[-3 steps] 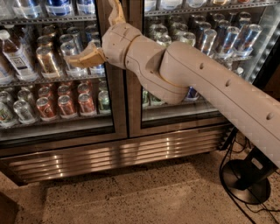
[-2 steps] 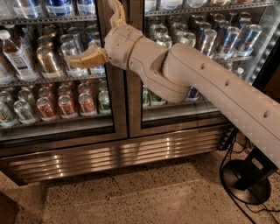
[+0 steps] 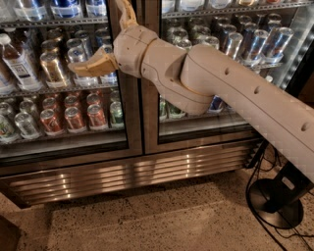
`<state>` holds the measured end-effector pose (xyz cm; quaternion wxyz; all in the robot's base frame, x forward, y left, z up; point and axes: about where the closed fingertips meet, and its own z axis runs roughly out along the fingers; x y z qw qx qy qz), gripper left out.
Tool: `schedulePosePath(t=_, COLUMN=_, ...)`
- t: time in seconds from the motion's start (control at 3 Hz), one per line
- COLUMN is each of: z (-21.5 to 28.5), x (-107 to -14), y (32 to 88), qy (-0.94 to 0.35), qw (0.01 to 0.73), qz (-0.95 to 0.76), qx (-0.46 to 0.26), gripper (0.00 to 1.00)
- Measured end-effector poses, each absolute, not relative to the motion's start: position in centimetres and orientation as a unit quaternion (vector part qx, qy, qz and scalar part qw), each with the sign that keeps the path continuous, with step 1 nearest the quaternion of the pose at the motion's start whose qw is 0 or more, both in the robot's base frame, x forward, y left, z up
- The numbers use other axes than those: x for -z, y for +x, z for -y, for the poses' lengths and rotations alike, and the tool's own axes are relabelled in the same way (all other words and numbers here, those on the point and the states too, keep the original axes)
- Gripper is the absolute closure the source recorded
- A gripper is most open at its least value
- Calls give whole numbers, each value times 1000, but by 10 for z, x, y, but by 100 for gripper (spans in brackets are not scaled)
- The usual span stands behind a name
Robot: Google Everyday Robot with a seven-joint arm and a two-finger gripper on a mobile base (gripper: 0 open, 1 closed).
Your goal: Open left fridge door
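Note:
The fridge [image 3: 127,174] fills the view, with a ribbed steel grille along its base. Its left fridge door [image 3: 131,122] is a glass pane in a steel frame and lies flush with the right door, shut. Behind the glass stand shelves of cans and bottles. My gripper [image 3: 98,35] hangs in front of the upper right part of the left door, close to the centre frame. It is open wide: one finger [image 3: 91,66] points left across the glass and the other [image 3: 126,13] points up along the frame. It holds nothing.
The right glass door [image 3: 223,125] shows silver and blue cans. My beige arm [image 3: 245,98] crosses it from the lower right. A black round stand base [image 3: 274,201] with cables sits on the speckled floor at right. A dark object [image 3: 7,235] pokes in at the bottom left corner.
The arm has hardly moved; the gripper stays wide open at the same spot and both doors stay shut.

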<state>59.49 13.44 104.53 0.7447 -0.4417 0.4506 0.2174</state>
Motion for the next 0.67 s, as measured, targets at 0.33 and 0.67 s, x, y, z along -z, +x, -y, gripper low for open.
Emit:
schedulePosePath(t=0.33, z=-119, x=-1044, y=592, qy=-440, qw=729, qz=-495, qx=-171, gripper=0)
schedulePosePath(t=0.67, z=-119, x=-1044, y=592, qy=-440, qw=729, qz=-495, qx=-171, gripper=0)
